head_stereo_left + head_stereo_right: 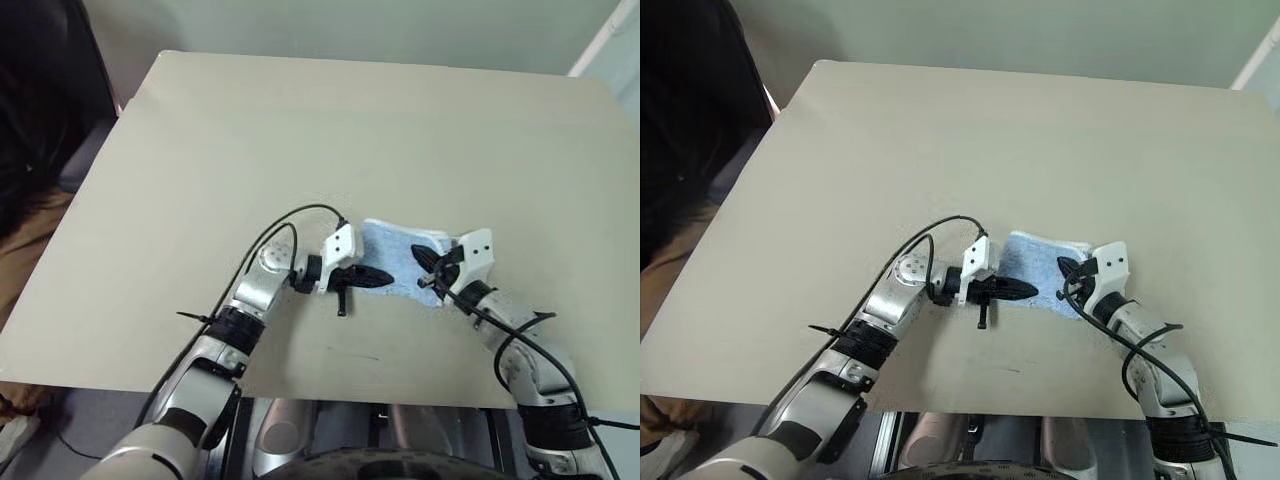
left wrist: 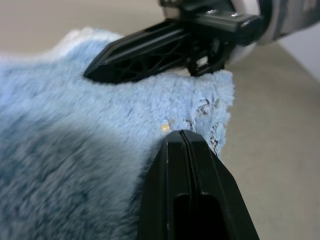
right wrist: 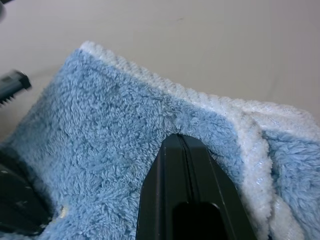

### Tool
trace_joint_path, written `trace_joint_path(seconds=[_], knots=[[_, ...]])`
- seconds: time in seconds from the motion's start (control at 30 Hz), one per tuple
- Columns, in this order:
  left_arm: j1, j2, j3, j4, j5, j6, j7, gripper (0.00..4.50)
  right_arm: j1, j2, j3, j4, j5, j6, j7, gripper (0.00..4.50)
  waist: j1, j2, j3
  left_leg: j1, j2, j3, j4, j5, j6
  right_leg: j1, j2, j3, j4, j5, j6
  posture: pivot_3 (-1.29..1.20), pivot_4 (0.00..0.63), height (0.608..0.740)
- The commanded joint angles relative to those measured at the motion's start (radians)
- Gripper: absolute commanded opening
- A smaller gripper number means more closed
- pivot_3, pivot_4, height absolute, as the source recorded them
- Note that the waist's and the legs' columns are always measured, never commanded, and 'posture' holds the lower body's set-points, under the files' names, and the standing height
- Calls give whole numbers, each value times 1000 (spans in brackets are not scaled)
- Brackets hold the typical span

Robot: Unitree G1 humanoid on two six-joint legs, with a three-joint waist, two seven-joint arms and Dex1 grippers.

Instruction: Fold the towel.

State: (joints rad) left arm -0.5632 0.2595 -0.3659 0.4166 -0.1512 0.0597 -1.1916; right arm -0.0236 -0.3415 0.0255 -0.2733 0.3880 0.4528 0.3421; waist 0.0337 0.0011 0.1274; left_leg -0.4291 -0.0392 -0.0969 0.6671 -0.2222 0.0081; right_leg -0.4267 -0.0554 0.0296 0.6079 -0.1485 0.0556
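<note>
The towel (image 1: 400, 262) lies fairly flat near the table's (image 1: 300, 140) front edge. My left tool (image 1: 372, 279) and right tool (image 1: 428, 268) are both fully closed, at its left and right sides. I judge folding barely begun.

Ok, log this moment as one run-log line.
task: fold towel | towel: on table | left gripper: shut on towel edge | right gripper: shut on towel edge | fold: not done

1. A beige table (image 1: 330, 140) spans most of the frame, its near edge running along the bottom.
2. A person (image 1: 30, 200) in dark top and tan trousers sits at the left edge.
3. A pale green wall (image 1: 350, 25) crosses the top.
</note>
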Motion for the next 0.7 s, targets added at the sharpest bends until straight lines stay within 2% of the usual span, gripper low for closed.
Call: trace_joint_path(seconds=[0.03, 0.17, 0.27, 0.47, 0.5, 0.63, 0.7], knots=[[17, 9, -17, 43, 39, 4, 4, 49, 16, 3, 2, 22, -34, -24, 11, 0, -1, 0, 0, 3, 0, 0, 0, -1, -1, 3, 0, 0, 0, -3, 4, 0, 150, 740], [7, 1, 5, 55, 18, 10, -1, 49, 17, -14, -21, 5, -27, -24, 36, 0, -1, 1, -1, 7, 0, 0, -1, -3, -2, 7, 0, 0, 0, -6, 7, 0, 150, 740], [-8, -16, 57, 30, -49, 63, -6, 0, 11, -31, -61, -66, 47, 16, 75, 565, -1, 2, -1, 6, 0, 0, -1, -4, -2, 6, 0, 0, 0, -7, 7, 0, 150, 740], [-22, -26, 147, -72, -186, 204, -25, 0, -16, -76, -173, -179, 198, 127, 98, 2588, -2, 2, 0, -4, 0, 0, -1, -2, -4, -4, 0, 0, 0, -5, 3, 0, 150, 740], [-25, -26, 162, -88, -206, 225, -23, 0, -19, -98, -194, -192, 224, 148, 110, 2960, -1, 2, 0, -7, 0, 0, -1, -2, -5, -7, 0, 0, 0, -1, -2, 0, 150, 740], [-38, -15, 224, -132, -275, 305, -8, 0, -8, -213, -251, -162, 251, 197, 183, 4361, 0, 2, 0, -8, 0, 0, -1, 2, -11, -7, 0, 0, 0, -2, -2, 0, 150, 740], [-41, -14, 241, -143, -287, 323, 3, 0, -13, -241, -279, -139, 282, 227, 199, 4439, 0, 2, 0, -8, 0, 0, -1, 2, -11, -7, 0, 0, -1, -3, -2, 0, 150, 740]])
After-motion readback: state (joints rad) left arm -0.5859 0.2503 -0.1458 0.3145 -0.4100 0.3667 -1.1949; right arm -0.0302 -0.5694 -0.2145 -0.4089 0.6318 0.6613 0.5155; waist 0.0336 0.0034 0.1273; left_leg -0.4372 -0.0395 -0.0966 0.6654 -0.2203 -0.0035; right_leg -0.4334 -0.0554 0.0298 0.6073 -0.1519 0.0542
